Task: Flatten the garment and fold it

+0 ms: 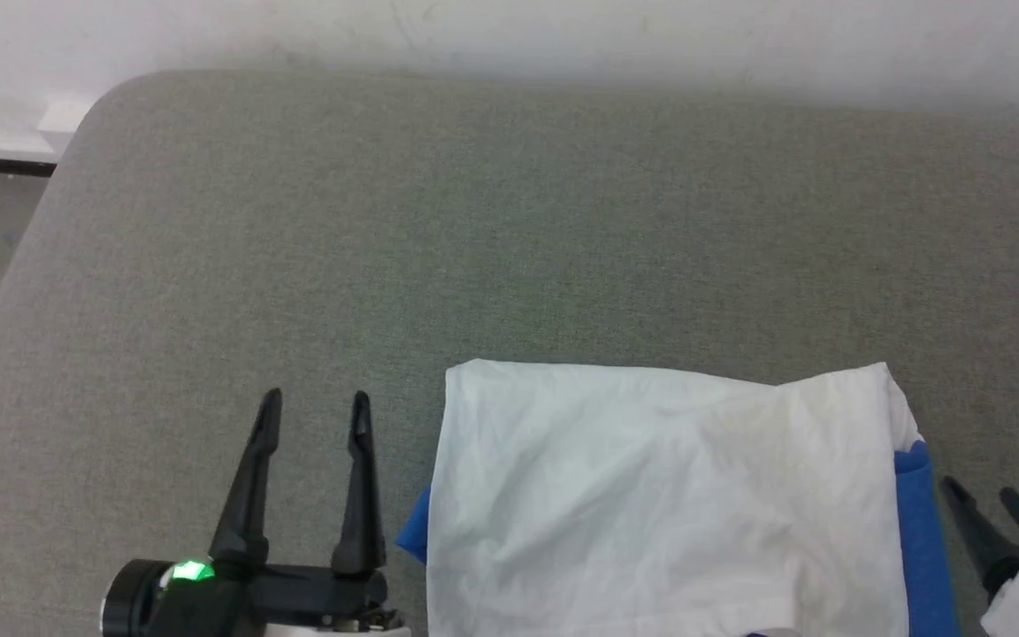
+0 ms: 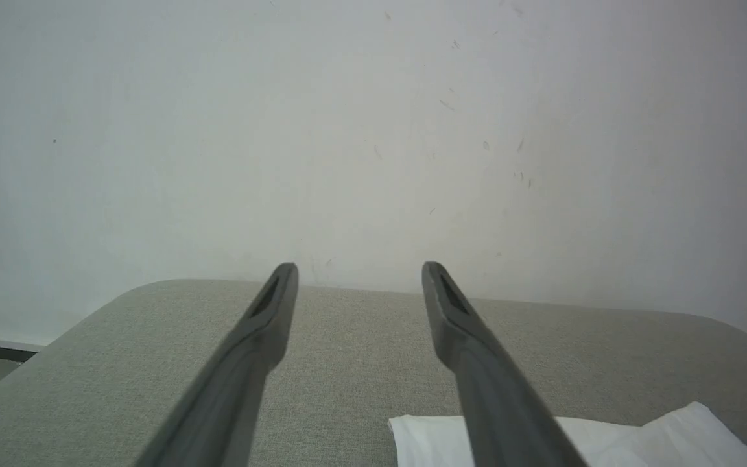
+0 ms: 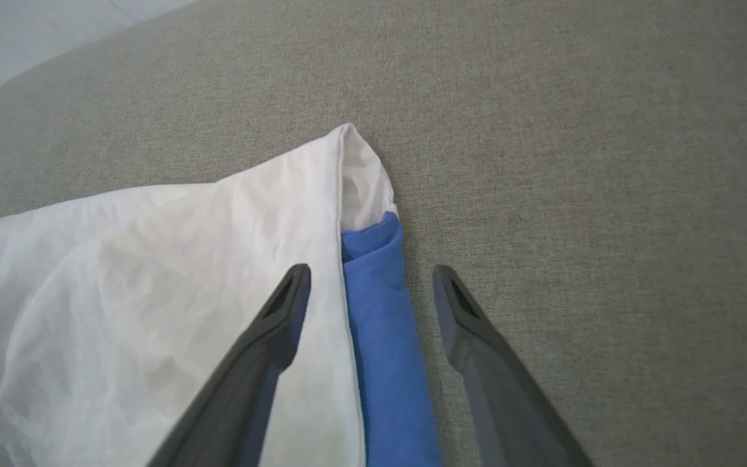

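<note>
Right tool (image 3: 371,270) spread over garment's (image 3: 153,292) blue edge, left tool (image 1: 317,396) spread alongside

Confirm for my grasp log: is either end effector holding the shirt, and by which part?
Nothing is held. The left end effector is open beside the shirt; the right end effector is open by its blue edge.

The garment (image 1: 669,495) runs off the bottom edge of the head view, and its white top layer hides whatever is folded beneath (blue strips peek out at either side). The right gripper (image 1: 978,488) is clipped by the lower right corner. In the left wrist view, one finger (image 2: 497,389) of the left gripper (image 2: 359,267) covers part of the garment.
</note>
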{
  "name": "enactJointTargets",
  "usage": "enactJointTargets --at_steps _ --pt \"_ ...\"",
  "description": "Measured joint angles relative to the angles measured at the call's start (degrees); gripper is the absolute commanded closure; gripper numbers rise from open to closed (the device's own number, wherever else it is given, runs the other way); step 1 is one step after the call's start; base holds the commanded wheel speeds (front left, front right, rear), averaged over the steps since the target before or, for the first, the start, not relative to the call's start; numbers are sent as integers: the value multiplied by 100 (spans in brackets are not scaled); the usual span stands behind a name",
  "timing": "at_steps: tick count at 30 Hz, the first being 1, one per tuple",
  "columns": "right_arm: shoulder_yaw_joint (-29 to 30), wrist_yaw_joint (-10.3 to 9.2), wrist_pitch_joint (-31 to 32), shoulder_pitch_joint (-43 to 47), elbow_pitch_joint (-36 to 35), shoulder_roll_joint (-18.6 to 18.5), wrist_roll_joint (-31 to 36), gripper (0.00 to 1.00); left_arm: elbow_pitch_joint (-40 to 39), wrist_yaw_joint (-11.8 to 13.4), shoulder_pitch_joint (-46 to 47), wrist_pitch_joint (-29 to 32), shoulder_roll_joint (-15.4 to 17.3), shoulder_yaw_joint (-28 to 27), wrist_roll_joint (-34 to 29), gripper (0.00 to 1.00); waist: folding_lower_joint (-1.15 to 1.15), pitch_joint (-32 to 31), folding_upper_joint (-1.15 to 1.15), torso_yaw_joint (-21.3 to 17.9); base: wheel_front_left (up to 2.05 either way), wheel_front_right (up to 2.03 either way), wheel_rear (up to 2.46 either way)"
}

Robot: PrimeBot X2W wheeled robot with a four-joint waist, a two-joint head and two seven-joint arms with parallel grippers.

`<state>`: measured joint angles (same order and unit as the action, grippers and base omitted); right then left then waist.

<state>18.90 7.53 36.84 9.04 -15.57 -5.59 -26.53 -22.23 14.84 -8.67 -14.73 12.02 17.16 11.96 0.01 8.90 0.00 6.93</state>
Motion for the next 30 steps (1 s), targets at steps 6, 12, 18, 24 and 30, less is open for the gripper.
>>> enactJointTargets --at_steps 6,12,18,24,30 --pt "-107 0 -4 -238 780 -269 412 0 21 -10 158 0 -176 221 -331 0 0 143 0 188 0 0 0" --pt "-232 0 -122 -444 1382 -358 474 0 49 -29 203 0 -289 268 -420 0 0 252 0 406 0 0 0" --pt "-409 0 -108 -526 1693 -401 270 0 78 -121 202 0 -342 255 -435 0 0 249 0 542 0 0 0" --pt "-519 0 -52 -549 1924 -363 126 92 109 -197 195 0 -392 202 -427 0 -1 148 0 574 0 0 0" --pt "-413 10 -281 -615 2152 -177 210 100 165 -269 133 0 -411 137 -388 0 -1 49 0 533 0 0 0"
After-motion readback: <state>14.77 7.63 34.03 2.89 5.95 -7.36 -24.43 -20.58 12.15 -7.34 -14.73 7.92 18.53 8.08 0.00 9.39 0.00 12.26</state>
